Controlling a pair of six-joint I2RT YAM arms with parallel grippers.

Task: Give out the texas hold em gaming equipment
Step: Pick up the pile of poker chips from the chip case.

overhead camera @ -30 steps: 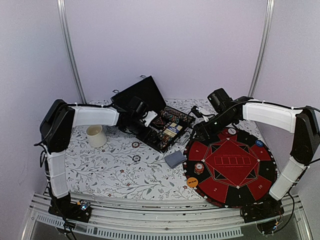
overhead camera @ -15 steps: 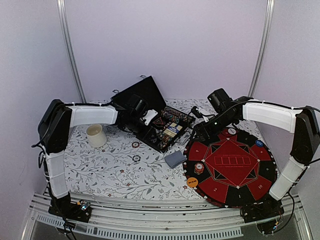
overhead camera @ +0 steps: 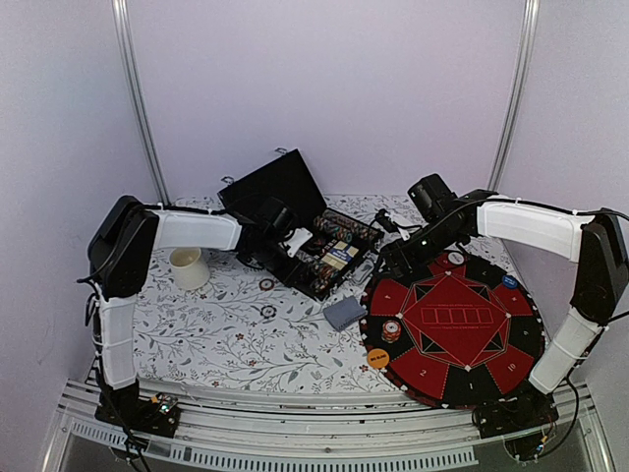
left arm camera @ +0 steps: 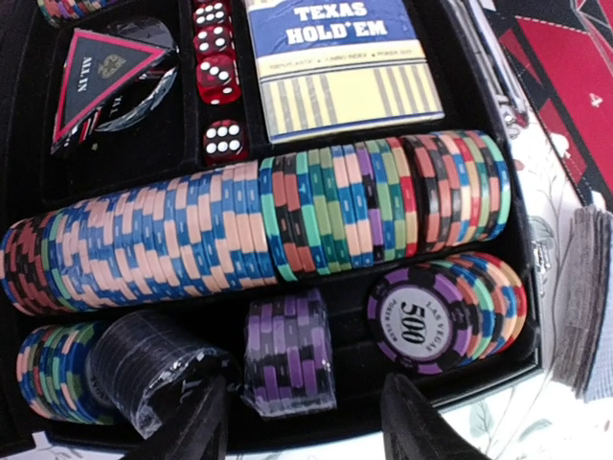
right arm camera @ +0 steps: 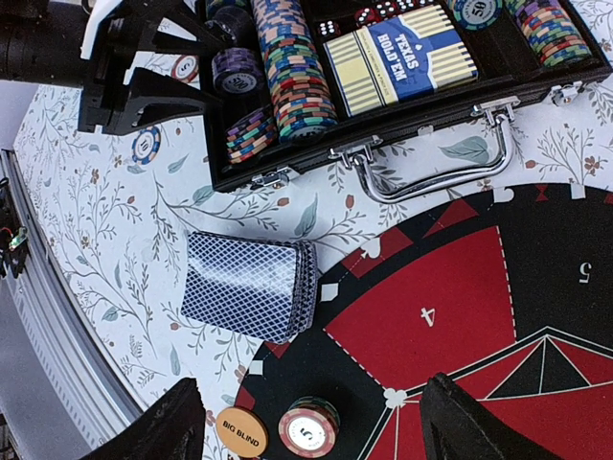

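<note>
An open black case [overhead camera: 324,256] holds rows of multi-coloured poker chips [left arm camera: 259,225], red dice and a blue Texas Hold'em card box [left arm camera: 335,57]. My left gripper [left arm camera: 306,426] is low at the case's near edge. It is open, its fingers on either side of a plastic-wrapped purple chip stack [left arm camera: 287,355], with a gap showing on the right. My right gripper [right arm camera: 321,426] hangs open above the red and black mat [right arm camera: 450,307]. Below it are a short chip stack [right arm camera: 308,429] and an orange Big Blind button [right arm camera: 241,431]. A blue-backed card deck [right arm camera: 249,285] lies beside the mat.
A cream cup [overhead camera: 189,266] stands at the left. Two loose chips [overhead camera: 266,283] lie on the floral cloth in front of the case. White [overhead camera: 455,259] and blue [overhead camera: 509,281] buttons rest on the mat's far rim. The case lid [overhead camera: 275,182] stands raised behind.
My left gripper has narrowed its jaws and eased a little further over the case. The right arm has not moved.
</note>
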